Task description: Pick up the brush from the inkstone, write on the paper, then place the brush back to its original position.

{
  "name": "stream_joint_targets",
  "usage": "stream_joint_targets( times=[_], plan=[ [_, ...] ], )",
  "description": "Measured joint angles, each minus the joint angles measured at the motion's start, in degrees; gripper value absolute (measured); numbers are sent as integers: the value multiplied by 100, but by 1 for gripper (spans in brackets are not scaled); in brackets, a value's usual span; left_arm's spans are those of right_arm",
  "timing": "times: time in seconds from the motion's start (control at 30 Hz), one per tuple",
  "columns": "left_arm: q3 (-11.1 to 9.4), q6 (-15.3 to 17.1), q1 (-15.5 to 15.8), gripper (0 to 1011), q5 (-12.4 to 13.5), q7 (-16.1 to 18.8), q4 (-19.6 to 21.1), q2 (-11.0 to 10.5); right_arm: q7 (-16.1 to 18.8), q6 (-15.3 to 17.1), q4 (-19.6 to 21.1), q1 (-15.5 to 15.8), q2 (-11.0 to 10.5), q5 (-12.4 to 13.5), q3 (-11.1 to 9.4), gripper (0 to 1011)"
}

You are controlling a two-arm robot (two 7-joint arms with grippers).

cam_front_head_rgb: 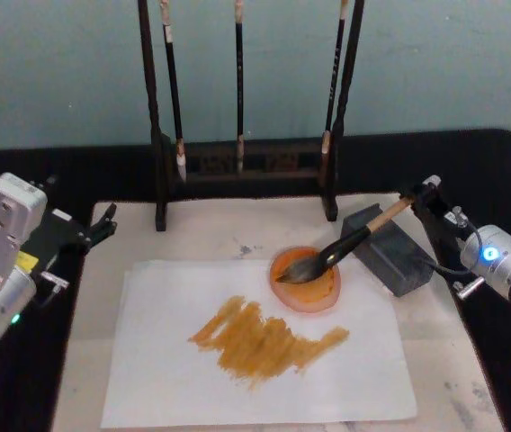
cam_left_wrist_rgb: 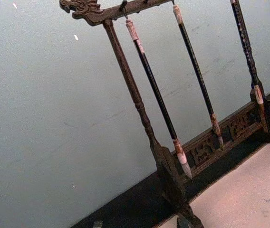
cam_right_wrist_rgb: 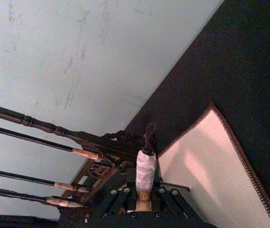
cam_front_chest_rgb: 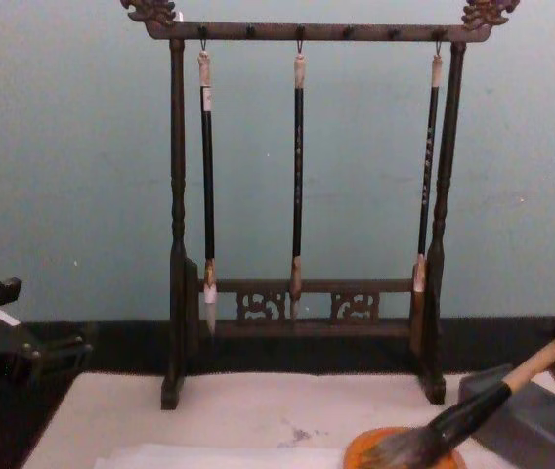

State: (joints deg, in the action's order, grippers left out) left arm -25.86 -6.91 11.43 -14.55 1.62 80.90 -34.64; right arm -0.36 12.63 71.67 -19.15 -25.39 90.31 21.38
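The brush (cam_front_head_rgb: 354, 236) slants down from the right, its tan handle crossing the dark grey inkstone (cam_front_head_rgb: 390, 250) and its bushy bristles lying in an orange dish (cam_front_head_rgb: 309, 286). My right gripper (cam_front_head_rgb: 415, 200) is shut on the handle's upper end. The right wrist view shows the white-wrapped end (cam_right_wrist_rgb: 145, 170) with its dark loop sticking out between the fingers. In the chest view the brush (cam_front_chest_rgb: 478, 407) angles down to the dish (cam_front_chest_rgb: 370, 449) at the bottom right. The white paper (cam_front_head_rgb: 165, 360) carries broad orange strokes (cam_front_head_rgb: 264, 342). My left gripper (cam_front_head_rgb: 104, 225) is parked open at the mat's left edge.
A dark wooden rack (cam_front_head_rgb: 246, 171) with three thin hanging brushes (cam_front_chest_rgb: 298, 176) stands at the back of the beige mat (cam_front_head_rgb: 453, 378). The black table edge (cam_front_head_rgb: 498, 162) surrounds the mat. The rack's post (cam_left_wrist_rgb: 139, 109) stands near my left wrist.
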Motion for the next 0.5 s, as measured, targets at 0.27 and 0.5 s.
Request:
stream_joint_targets(
  times=[0.27, 0.5],
  plan=[
    [0, 0, 0, 1010, 0, 0, 0, 0, -60, -8, -34, -16, -30, 139, 58, 161],
    [0, 0, 0, 1010, 0, 0, 0, 0, -95, -31, -65, -31, -60, 300, 108, 161]
  ],
)
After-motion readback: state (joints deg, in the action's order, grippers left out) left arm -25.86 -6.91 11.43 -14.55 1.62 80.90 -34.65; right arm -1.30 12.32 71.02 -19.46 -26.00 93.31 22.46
